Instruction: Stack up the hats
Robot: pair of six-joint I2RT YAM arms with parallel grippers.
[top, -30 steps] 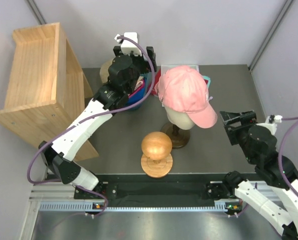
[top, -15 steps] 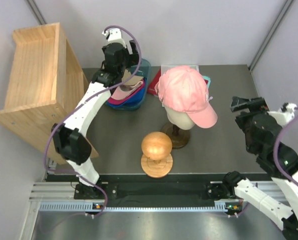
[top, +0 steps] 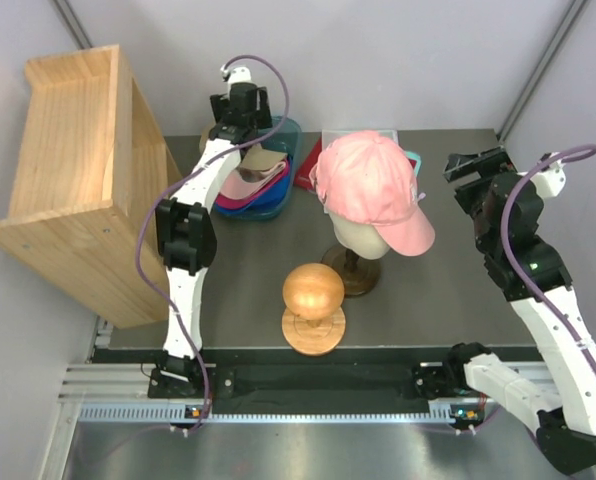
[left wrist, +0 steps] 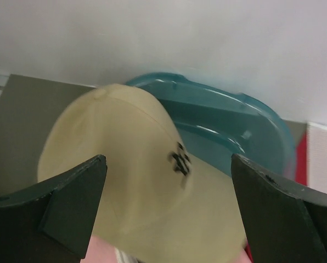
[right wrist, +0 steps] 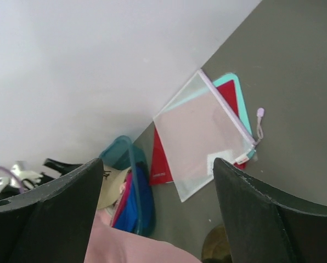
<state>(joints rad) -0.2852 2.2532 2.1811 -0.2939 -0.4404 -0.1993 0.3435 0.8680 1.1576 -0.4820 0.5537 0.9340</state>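
- The left arm (top: pixel 193 230) is stretched almost straight from its base at the near edge to the back of the table (top: pixel 238 270), its wrist bent down over the teal bin (top: pixel 286 135)
- The left gripper (top: pixel 241 128) hangs over the bin with its fingers (left wrist: pixel 59 208) spread wide and holding nothing; in the left wrist view the tan cap (left wrist: pixel 125 164) with black embroidered lettering lies between and below them, slightly blurred, and I cannot tell whether they touch it
- The tan cap sits on top of the pile in the bin, over a light pink brim (top: pixel 243 185), a magenta cap (top: pixel 236 203) and a royal blue cap (top: pixel 270 195)
- A pink cap (top: pixel 373 190) sits on the cream mannequin head (top: pixel 363 238), just behind the wooden ball (top: pixel 314 292)
- The right arm (top: pixel 538 290) is reared up at the right side, elbow high, forearm tipped back
- The right gripper (top: pixel 475 163) is raised clear of the table, pointing left toward the pink cap, fingers (right wrist: pixel 48 219) parted and empty
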